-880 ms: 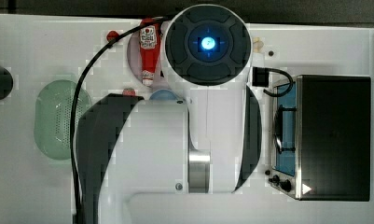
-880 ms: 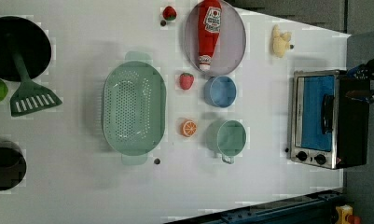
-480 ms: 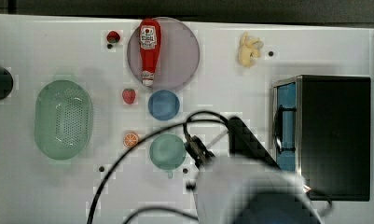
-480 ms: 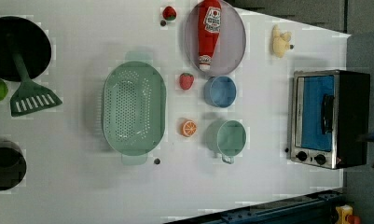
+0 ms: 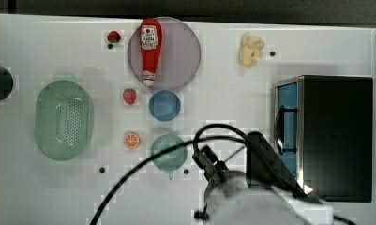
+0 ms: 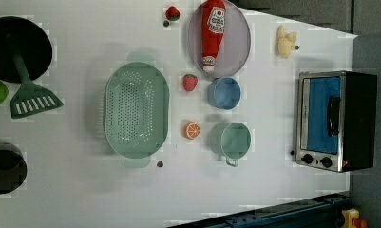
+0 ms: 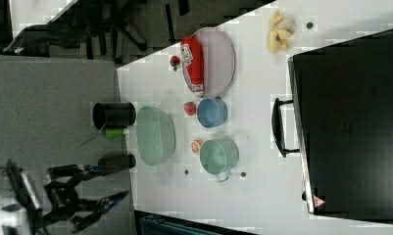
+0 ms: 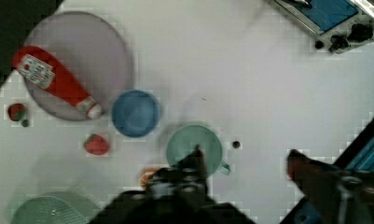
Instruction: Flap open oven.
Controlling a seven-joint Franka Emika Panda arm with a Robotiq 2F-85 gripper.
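So the oven (image 5: 335, 136) sits at the right edge of the bench (image 5: 232, 70) in the top view, door shut, with its blue glass front facing the top view's left. The bar handle (image 6: 334, 116) lies along the top edge of the door, and its long axis goes up and down in the left view, same as in the top view. The two black knobs (image 6: 317, 160) are at the lower end of the front panel in the left view. The claw (image 7: 127, 182) is spread wide with nothing between its fingers. In the right view it hangs at the lower left of the frame, past the bench edge, with its tips pointing toward the right view's right. That puts the oven well off to the right view's right of it, with the green cup (image 7: 218, 156) and the blue bowl (image 7: 212, 112) in the stretch between. My guess is the door drops toward the top view's left, so the claw has to come in across the bar, hook it from the oven-top side and pull that way. As for writing, the ketchup bottle (image 5: 149, 49) on the plate (image 5: 183, 51) has a white label but I can't read it. There's a red warning triangle sticker (image 7: 317, 200) on the oven's corner and a faint mark (image 7: 348, 127) on its black top, also unreadable.
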